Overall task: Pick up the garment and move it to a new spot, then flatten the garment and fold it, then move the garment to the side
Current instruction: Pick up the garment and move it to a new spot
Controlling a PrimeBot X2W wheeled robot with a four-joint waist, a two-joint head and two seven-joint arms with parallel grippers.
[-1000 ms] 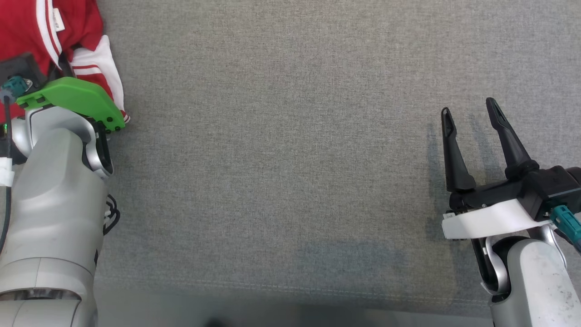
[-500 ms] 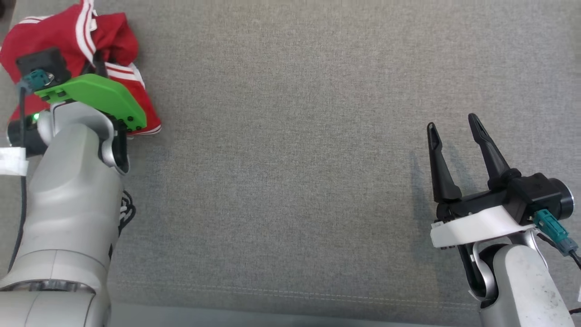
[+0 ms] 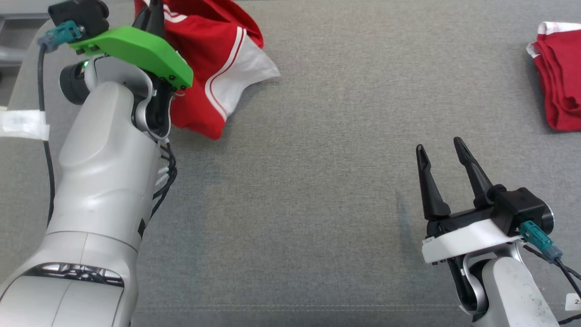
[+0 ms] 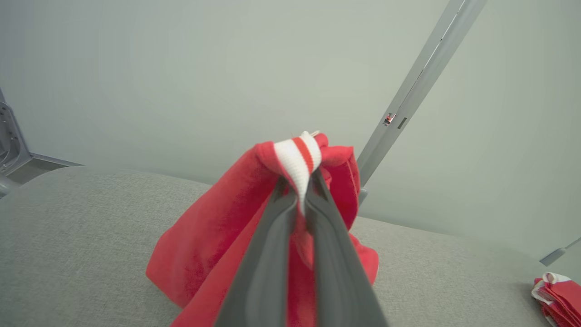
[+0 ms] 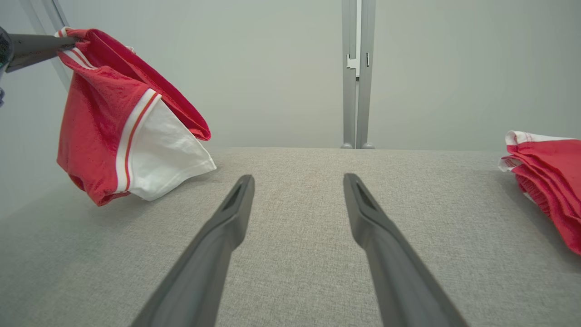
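- The left gripper (image 4: 298,179), far to the left of the right gripper (image 3: 439,144) and beyond it, has its jaws pressed together on a white-and-red striped edge of the garment (image 3: 199,50).
- The garment, red with white trim, hangs from that pinched edge. Its long axis runs down from the jaws towards the desk (image 3: 317,181). A white panel at the lower end flares out to the side nearer the right gripper. In the right wrist view its lowest fold sits just above the desk, and I cannot tell whether it touches.
- The right gripper hovers low over bare desk, jaws wide apart with nothing between them.
- The desk is covered in grey woven cloth. A plain pale wall (image 5: 272,68) and an upright metal post (image 5: 357,91) stand straight ahead of the right gripper.
- A folded red pile (image 3: 560,77) lies on the desk, right of the right gripper and beyond it.
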